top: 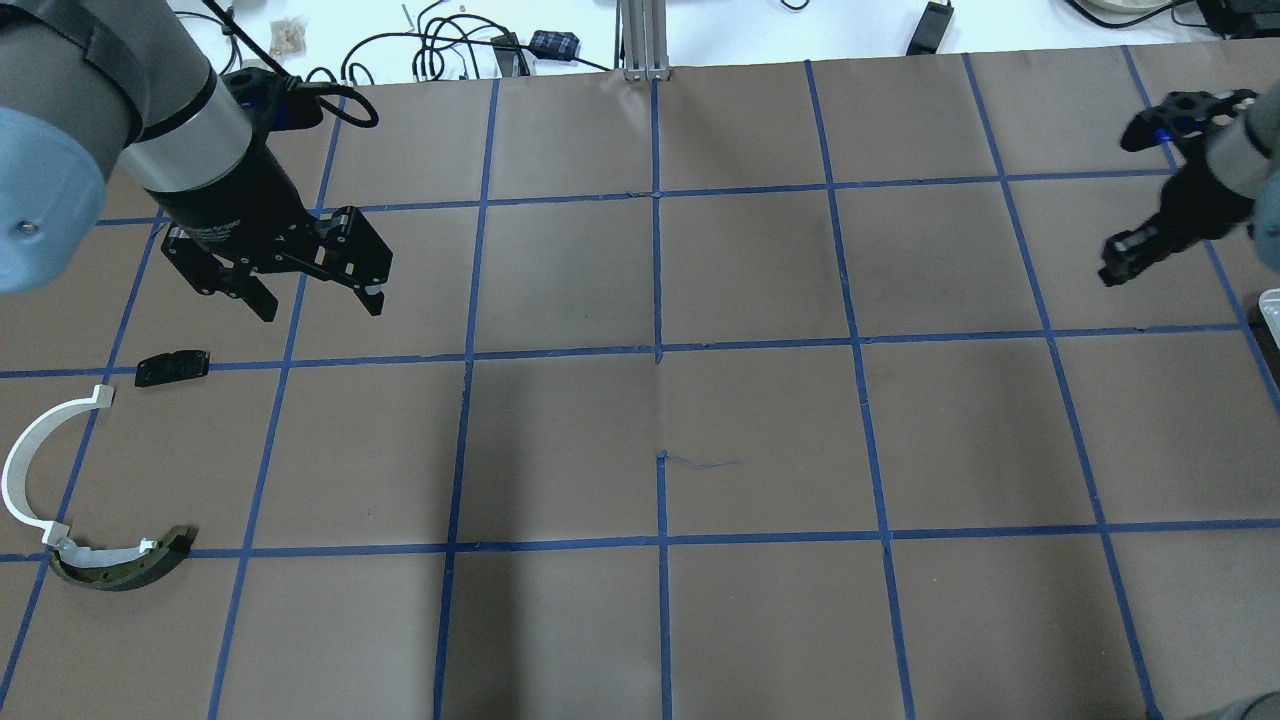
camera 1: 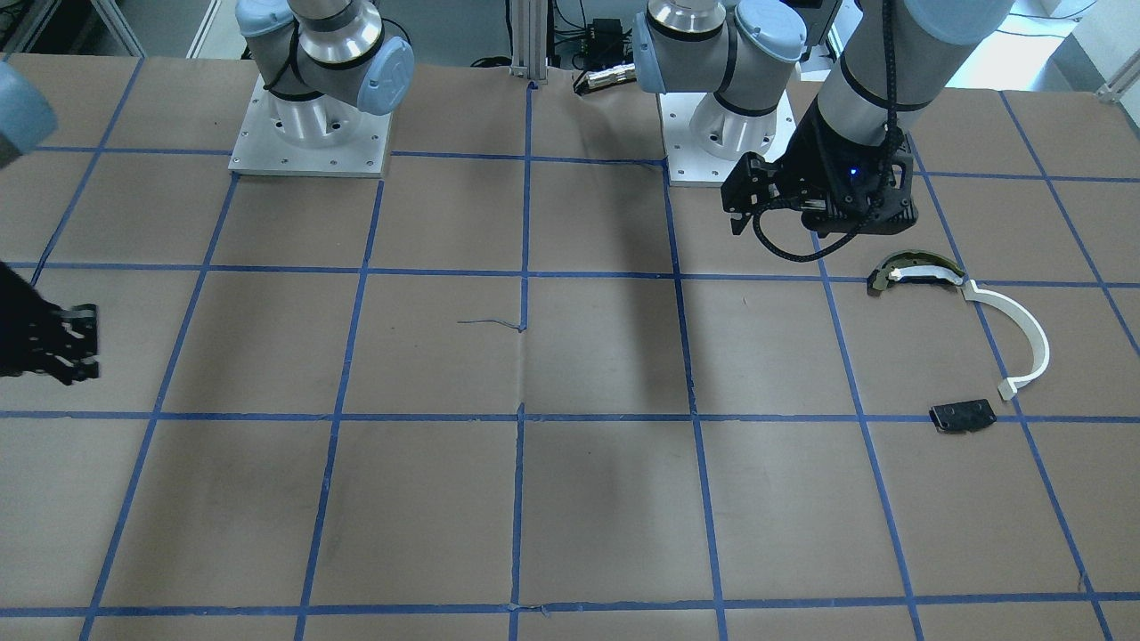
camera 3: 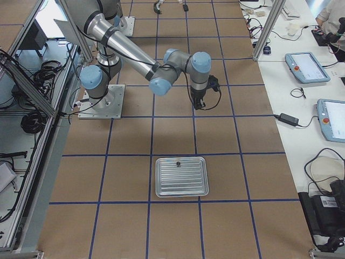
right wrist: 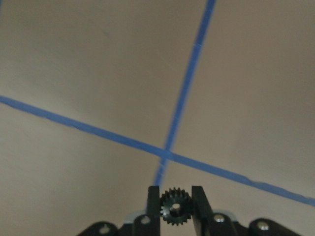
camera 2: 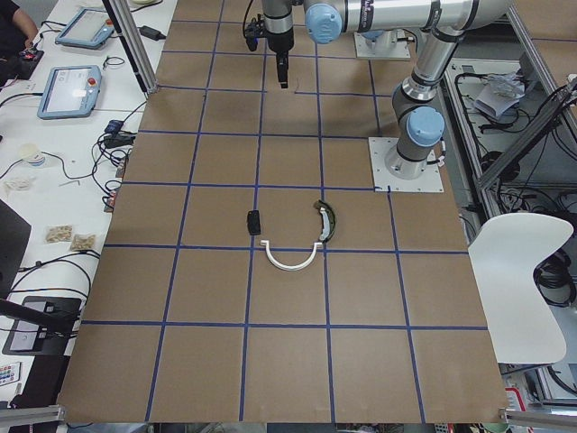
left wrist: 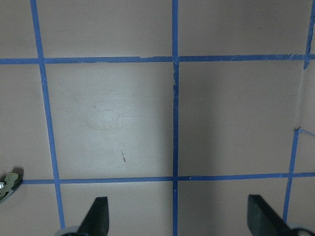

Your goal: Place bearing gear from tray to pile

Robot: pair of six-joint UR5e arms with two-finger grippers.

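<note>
1. Right wrist-mounted view: shows the right pincer point(right wrist: 173, 192) clamped on the bearing gear point(right wrist: 173, 207), small, black and toothed, held above a crossing of blue tape lines point(right wrist: 166, 153).
2. Overhead exterior view: shows the left pincer point(top: 320, 305) spread wide and holding nothing, above the surface point(top: 760, 440), near the black plate point(top: 173, 367).
3. Groups the pile point(top: 100, 558) as black plate, white arc strip point(top: 9, 478) and olive-and-silver piece point(top: 135, 575), the last two touching end to end.
4. Exterior right view: places the tray point(camera 3: 183, 183) flat on the surface.

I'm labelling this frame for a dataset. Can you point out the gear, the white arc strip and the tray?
gear point(right wrist: 173, 206), right wrist view, middle of its toothed face.
white arc strip point(camera 1: 1042, 354), front-facing view, outer bend of the curve.
tray point(camera 3: 181, 182), right side view, bare ribbed floor.
</note>
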